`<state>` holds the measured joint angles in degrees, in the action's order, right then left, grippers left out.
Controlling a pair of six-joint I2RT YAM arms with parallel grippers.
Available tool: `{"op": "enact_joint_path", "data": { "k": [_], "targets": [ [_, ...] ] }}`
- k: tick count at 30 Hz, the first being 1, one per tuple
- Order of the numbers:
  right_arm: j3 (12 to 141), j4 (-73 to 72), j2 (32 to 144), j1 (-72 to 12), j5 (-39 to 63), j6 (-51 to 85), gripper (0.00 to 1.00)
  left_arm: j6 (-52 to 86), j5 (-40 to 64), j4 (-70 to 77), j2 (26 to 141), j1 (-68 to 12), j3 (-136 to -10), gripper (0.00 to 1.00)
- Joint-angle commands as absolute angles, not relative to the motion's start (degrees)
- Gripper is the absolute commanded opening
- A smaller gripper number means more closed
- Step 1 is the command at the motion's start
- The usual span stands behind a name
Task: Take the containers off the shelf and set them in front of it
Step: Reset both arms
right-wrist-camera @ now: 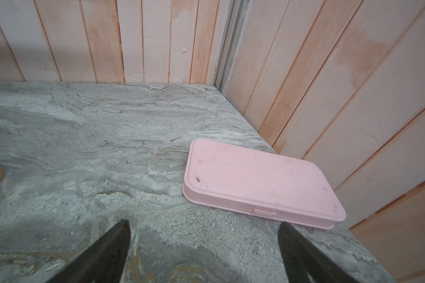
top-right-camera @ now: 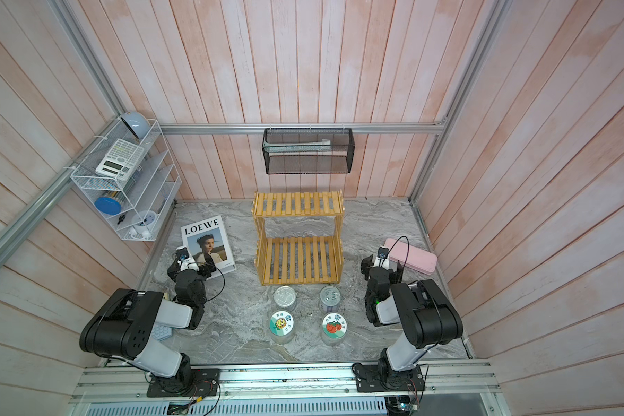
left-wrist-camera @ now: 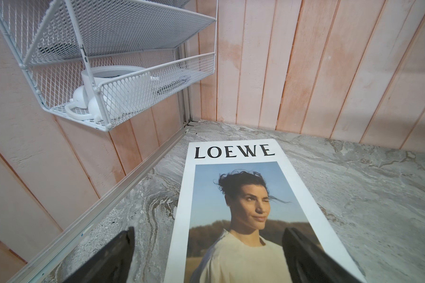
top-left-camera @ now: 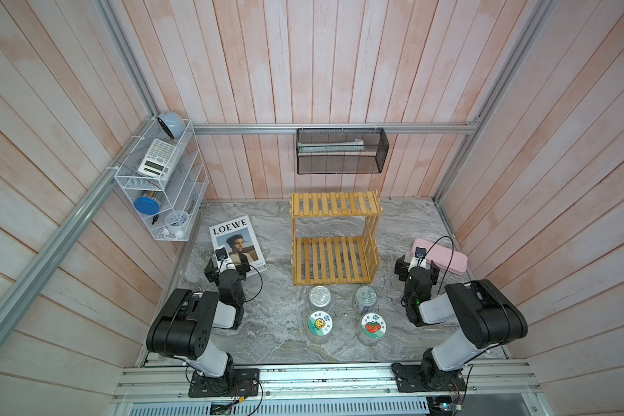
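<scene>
We seem finished: four small cylindrical containers (top-left-camera: 320, 296) stand before the bare yellow slatted wooden shelf (top-left-camera: 334, 215); left gripper (left-wrist-camera: 209, 235) and right gripper (right-wrist-camera: 203, 225) spread empty.

Four containers (top-left-camera: 319, 296) stand across the shelf (top-left-camera: 334, 261) front, sides open.

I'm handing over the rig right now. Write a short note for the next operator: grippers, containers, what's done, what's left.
Left gripper: fingers open, empty, by the white LOEWE magazine.
Right gripper: fingers open, empty, by the flat pink plastic case.
Containers: the white-label silver tin can, purple-label silver tin can, clear jar with sunflower-picture lid and clear jar with tomato-picture lid stand upright on the grey marble table, in front of the yellowish wooden slat shelf.
Done: both shelf tiers are bare; all four are off.
Left: nothing visible.
</scene>
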<state>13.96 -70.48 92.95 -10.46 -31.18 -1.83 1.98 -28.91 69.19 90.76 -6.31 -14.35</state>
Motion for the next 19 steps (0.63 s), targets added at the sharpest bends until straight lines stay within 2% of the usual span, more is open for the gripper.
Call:
{"op": "enact_joint_path", "data": {
  "k": [1,19],
  "targets": [
    [13.7,-75.1,93.6,-11.1,-30.6,-3.0,0.98,2.5,-28.6,68.9,91.0,-6.0,-14.6,1.0],
    [16.7,-67.3,92.2,-10.4,-31.3,-1.4,0.98,2.2,-29.0,65.6,90.7,-6.1,-16.3,1.0]
  ]
}}
